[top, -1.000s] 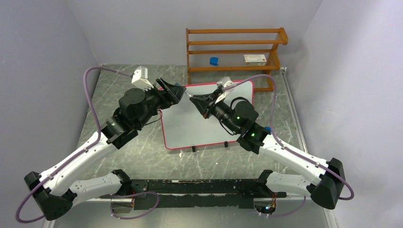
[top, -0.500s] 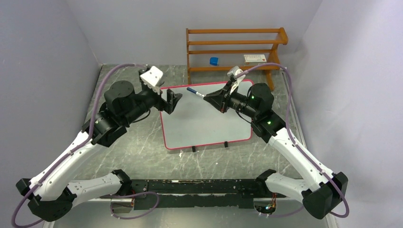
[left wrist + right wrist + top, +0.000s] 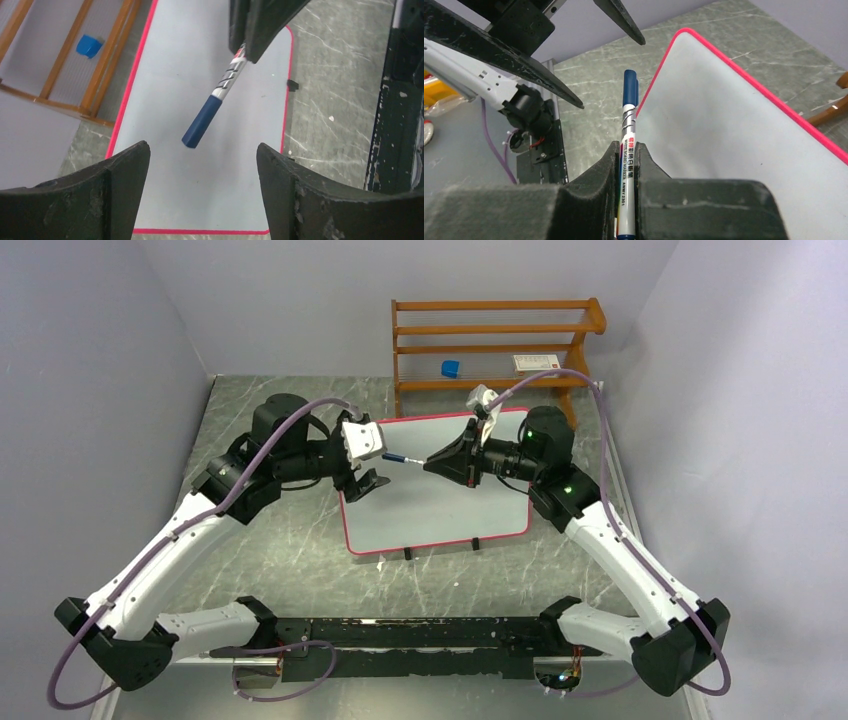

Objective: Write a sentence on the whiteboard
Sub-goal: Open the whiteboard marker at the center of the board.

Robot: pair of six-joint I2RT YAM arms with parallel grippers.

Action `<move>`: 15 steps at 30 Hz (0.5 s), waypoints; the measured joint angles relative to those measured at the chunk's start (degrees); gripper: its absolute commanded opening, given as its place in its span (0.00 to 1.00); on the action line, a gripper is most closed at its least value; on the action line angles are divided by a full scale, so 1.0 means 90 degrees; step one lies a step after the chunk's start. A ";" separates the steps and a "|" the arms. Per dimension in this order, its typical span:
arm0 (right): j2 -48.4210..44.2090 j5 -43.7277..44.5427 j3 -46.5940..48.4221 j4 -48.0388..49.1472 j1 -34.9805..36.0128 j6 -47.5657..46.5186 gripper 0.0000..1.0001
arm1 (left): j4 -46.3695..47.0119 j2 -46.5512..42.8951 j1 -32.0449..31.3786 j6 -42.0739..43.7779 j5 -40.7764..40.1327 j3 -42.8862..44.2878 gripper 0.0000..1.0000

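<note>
the right gripper [image 3: 626, 146] has its fingers pinched tight on the barrel of a marker [image 3: 627, 125], holding it near the tail so the blue cap [image 3: 201, 124] sticks out well clear of the pads. that looks deliberate: the capped end is offered across to the left gripper [image 3: 201, 146], whose jaws stand wide apart with nothing between them, lined up either side of the cap's path but not touching it. my reading is that the cap has to come off before any ink can go down, and one arm steadies the pen while the other gets ready to pull. both wrists hang above the whiteboard, the left one at its left edge and the right one over its middle to right part, close to each other, the pen raised off the board and not pressed to it

the whiteboard lies in the middle of the table, its red-pink rim skewed a little to the table's edges, small black feet [image 3: 408, 554] showing along its near side. no writing shows on its white face, so the lettering is not yet begun

the table [image 3: 290, 570] is grey-green stone-patterned with pale veins. at its far edge stands a wooden rack [image 3: 495, 330] carrying a small blue object [image 3: 451, 368] and a little white box [image 3: 536, 363]. plain pale walls [image 3: 100, 360] close in the back and both sides
</note>
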 measured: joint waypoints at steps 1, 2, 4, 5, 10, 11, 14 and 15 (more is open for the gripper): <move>0.0039 -0.0070 0.0000 -0.0012 -0.0002 -0.0012 0.00 | -0.0032 0.0017 0.0000 0.0092 0.0100 0.0019 0.80; 0.0068 -0.0124 0.0000 -0.0022 -0.0002 -0.0019 0.00 | -0.0061 0.0032 0.0000 0.0192 0.0197 0.0029 0.79; 0.0131 -0.0245 0.0000 -0.0041 -0.0002 -0.0022 0.00 | -0.0109 0.0056 0.0000 0.0369 0.0376 0.0029 0.77; 0.0163 -0.0311 0.0000 -0.0044 -0.0002 -0.0022 0.00 | -0.0134 0.0083 0.0000 0.0442 0.0447 0.0036 0.76; 0.0270 -0.0563 0.0000 -0.0041 -0.0002 -0.0017 0.00 | -0.0355 0.0444 0.0002 0.0709 0.0763 0.0219 0.69; 0.0282 -0.0590 0.0000 -0.0041 -0.0002 -0.0017 0.00 | -0.0359 0.0498 0.0002 0.0726 0.0794 0.0221 0.67; 0.0299 -0.0682 0.0000 -0.0041 -0.0002 -0.0010 0.00 | -0.0437 0.0614 0.0002 0.0782 0.0901 0.0221 0.62; 0.0299 -0.0702 0.0000 -0.0036 -0.0002 -0.0005 0.00 | -0.0457 0.0639 0.0002 0.0797 0.0935 0.0223 0.60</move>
